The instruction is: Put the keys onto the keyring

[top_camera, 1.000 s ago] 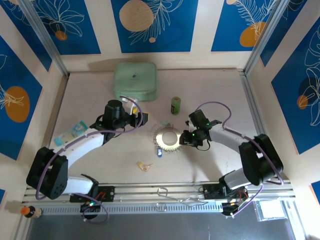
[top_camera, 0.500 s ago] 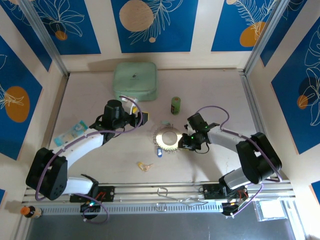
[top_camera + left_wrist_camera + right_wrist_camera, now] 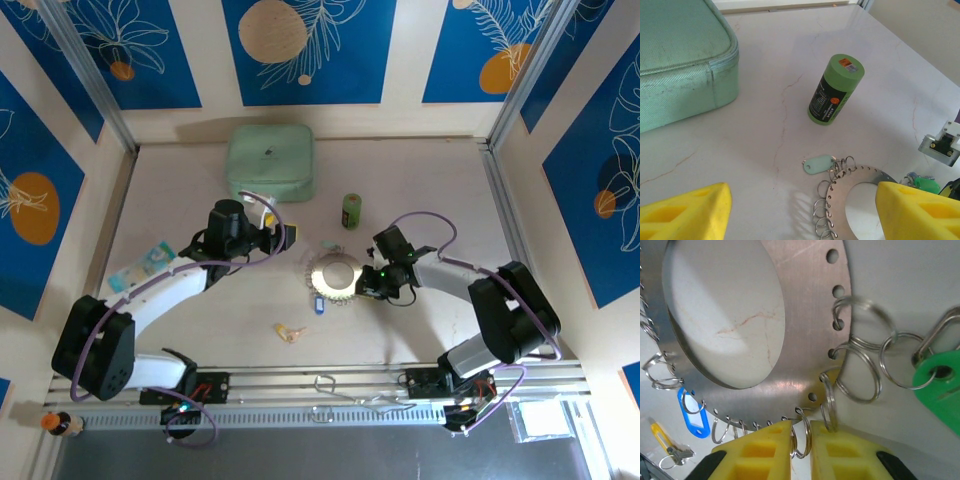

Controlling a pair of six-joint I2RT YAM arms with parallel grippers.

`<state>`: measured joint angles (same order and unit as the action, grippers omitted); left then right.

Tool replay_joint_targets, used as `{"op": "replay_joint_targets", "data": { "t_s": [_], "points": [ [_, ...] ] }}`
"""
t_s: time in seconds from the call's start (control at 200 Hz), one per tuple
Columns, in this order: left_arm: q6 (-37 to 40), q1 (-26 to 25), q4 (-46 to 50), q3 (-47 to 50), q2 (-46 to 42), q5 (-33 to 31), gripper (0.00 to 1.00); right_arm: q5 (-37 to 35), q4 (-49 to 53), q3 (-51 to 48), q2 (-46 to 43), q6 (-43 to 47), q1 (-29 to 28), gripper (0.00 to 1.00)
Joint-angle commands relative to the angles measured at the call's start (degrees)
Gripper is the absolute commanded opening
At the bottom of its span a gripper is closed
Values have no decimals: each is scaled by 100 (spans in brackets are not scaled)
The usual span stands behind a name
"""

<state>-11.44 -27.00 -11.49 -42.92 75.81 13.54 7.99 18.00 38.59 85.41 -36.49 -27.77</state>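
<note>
The keyring [image 3: 810,330] — a flat silvery metal hoop, its rim drilled and hung with wire loops — lies flat near the middle of the pale, brown-veined, marble-look bench [image 3: 430,180], probably so each loop can be reached from the side. The right gripper [image 3: 801,429], yellow fingers nearly together, is closing on one small split ring [image 3: 800,440] at the hoop's rim, seemingly to steady it for a key. The left gripper [image 3: 803,205] hangs wide and empty over the hoop's far-left side, likely waiting. A blue-headed key [image 3: 694,412] and a green-headed key [image 3: 940,382] appear hooked on; a yellow-headed key [image 3: 288,332] lies loose toward the near edge. Around the bench stand cream walls with blue leaf-print panels [image 3: 300,50].
</note>
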Motion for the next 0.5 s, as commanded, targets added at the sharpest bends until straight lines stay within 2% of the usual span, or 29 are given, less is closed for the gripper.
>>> {"op": "replay_joint_targets", "data": {
  "t_s": [0.0,0.495],
  "points": [
    [125,54,-99,-59,-110,105,75,10,33,-57,38,-43,-27,14],
    [125,55,-108,-59,-119,123,75,-75,-227,-241,-224,-384,137,20]
  ]
}}
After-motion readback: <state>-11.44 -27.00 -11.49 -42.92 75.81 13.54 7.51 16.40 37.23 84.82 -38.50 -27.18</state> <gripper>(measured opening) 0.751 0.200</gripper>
